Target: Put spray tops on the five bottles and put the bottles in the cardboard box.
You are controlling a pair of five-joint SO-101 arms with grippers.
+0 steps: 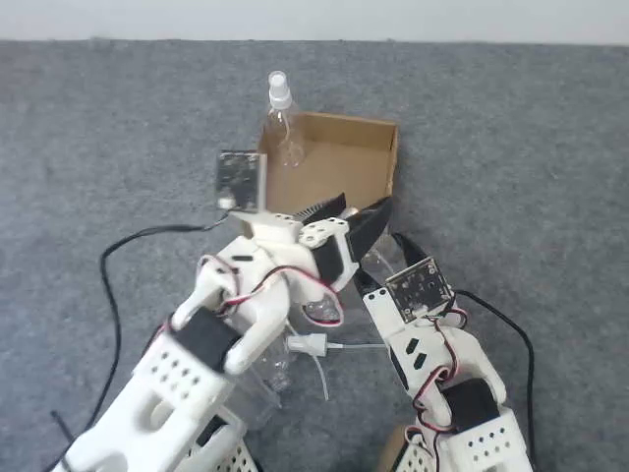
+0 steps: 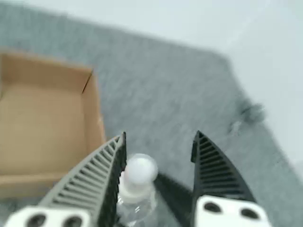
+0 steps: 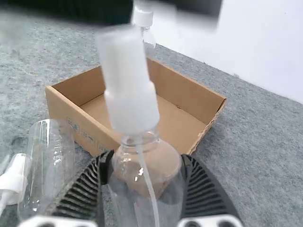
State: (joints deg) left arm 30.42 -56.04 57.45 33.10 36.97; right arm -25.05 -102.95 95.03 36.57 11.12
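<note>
My right gripper point(image 3: 144, 160) is shut on a clear bottle point(image 3: 142, 177) that stands upright just in front of the cardboard box point(image 3: 184, 111). A white spray top point(image 3: 130, 90) sits on its neck, with the dip tube running down inside. My left gripper point(image 2: 160, 138) hangs open over that spray top point(image 2: 140, 170), one finger point(image 2: 102, 170) touching it. In the high view both grippers meet at the box's near edge point(image 1: 344, 211). Another bottle with a spray top point(image 1: 280, 113) stands in the box's far left corner.
A loose spray top point(image 1: 307, 344) with its tube lies on the grey carpet between the arms. A clear bottle point(image 3: 47, 161) lies beside the held one, and another point(image 1: 278, 372) lies partly under the left arm. White parts of my arms sit at the near edge.
</note>
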